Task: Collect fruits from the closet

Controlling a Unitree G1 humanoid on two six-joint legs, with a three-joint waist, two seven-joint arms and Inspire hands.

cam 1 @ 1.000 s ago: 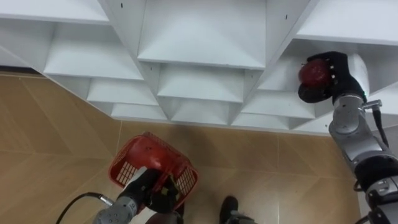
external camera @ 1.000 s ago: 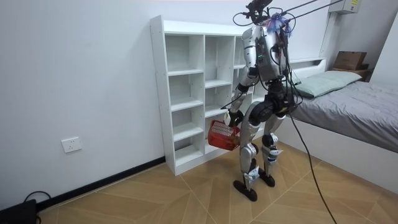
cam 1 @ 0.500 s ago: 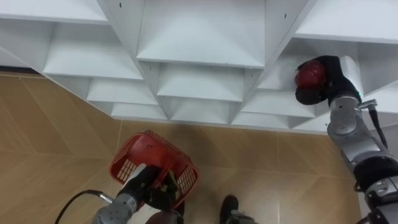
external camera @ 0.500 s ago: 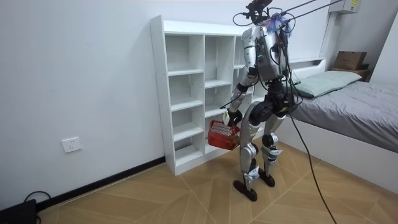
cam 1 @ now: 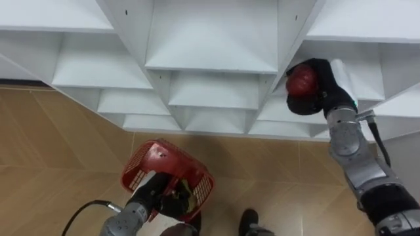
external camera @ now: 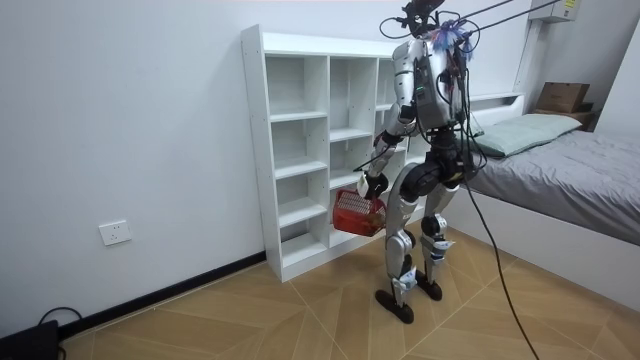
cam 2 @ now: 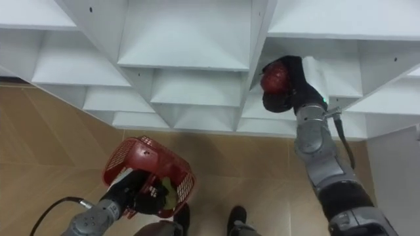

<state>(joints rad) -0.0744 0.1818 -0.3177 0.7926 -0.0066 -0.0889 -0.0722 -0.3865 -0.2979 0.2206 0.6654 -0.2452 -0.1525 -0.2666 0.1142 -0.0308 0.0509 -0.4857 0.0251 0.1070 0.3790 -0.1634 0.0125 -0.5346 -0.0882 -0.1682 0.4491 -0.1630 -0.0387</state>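
My right hand [cam 1: 319, 86] [cam 2: 295, 82] is shut on a dark red round fruit [cam 1: 302, 81] [cam 2: 274, 77], held in front of the white closet's [cam 1: 210, 59] right column of shelves. Low on my left, my left hand [cam 1: 157, 196] [cam 2: 134, 195] is curled on the handle of a red plastic basket [cam 1: 167, 176] [cam 2: 147, 172], with something yellow-green showing inside it. In the room view I stand facing the closet [external camera: 300, 150], the basket [external camera: 358, 212] hanging at thigh height.
The closet's shelves look bare. Wooden floor [cam 1: 59, 144] lies below the basket. In the room view a bed [external camera: 570, 180] stands just behind me on the room view's right, and a wall socket [external camera: 115, 233] sits low on the wall at the left.
My right hand has drawn the red fruit leftward, out of the right shelf compartment toward the closet's middle. The basket stays in my left hand; the picture has shifted slightly.
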